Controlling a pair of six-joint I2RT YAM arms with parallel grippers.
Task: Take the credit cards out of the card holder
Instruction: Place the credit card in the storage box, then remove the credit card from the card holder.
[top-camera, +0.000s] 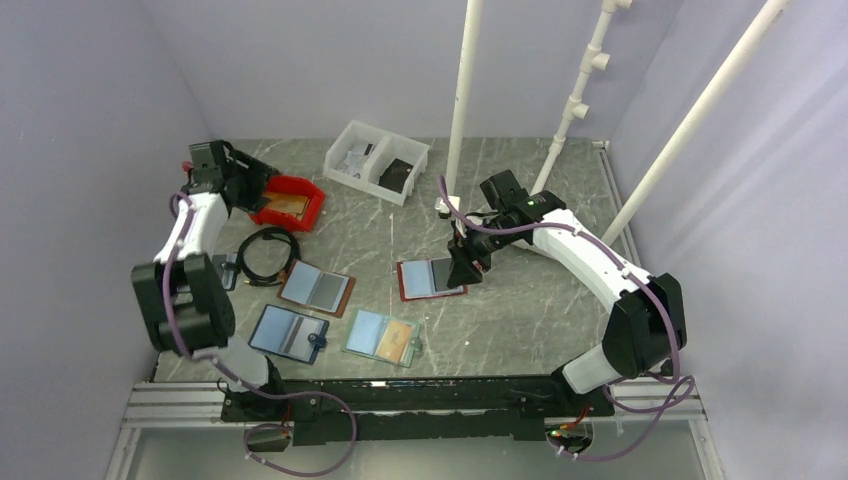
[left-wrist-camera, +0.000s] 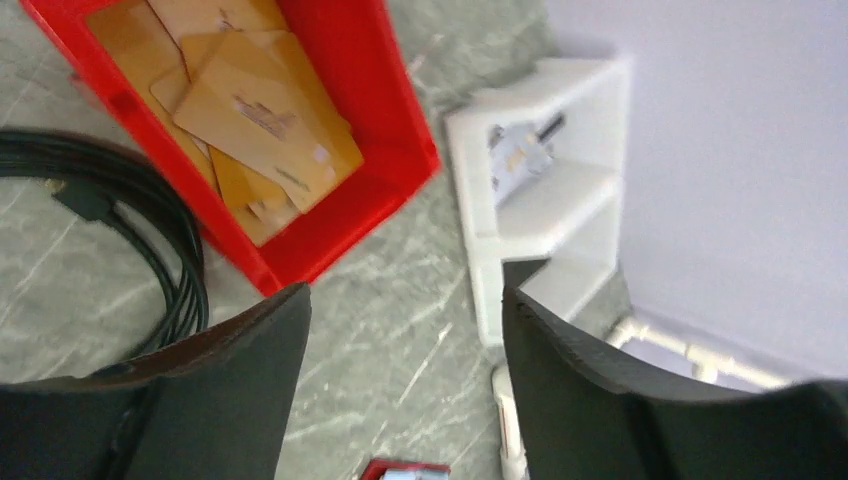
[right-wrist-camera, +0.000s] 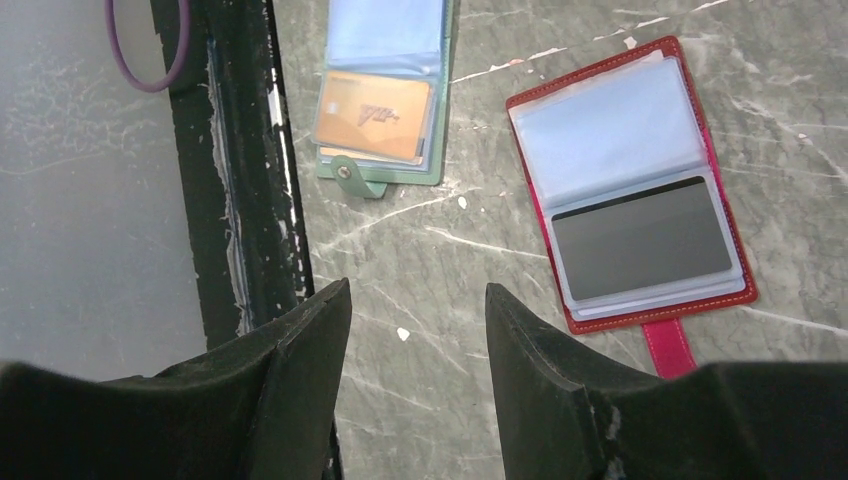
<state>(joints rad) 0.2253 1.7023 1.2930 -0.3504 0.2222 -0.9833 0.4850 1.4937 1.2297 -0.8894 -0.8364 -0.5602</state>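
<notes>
Jaws on my left gripper (left-wrist-camera: 405, 390) stand wide apart, holding nothing, with the red plastic bin (left-wrist-camera: 395, 120) of tan-orange credit cards (left-wrist-camera: 265, 120) at its eleven o'clock. My right gripper (right-wrist-camera: 415, 380) is part-open and empty too. The red-edged folding card holder (right-wrist-camera: 630, 190) lies open on the grey marbled table (right-wrist-camera: 430, 260) at its two o'clock, a dark grey card (right-wrist-camera: 640, 240) in its nearer half.

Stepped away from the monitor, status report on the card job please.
Left gripper open, empty, by red bin. Right gripper open, hovering by card holder. Holder lies open, dark card in one pocket. Nothing in the way.
</notes>
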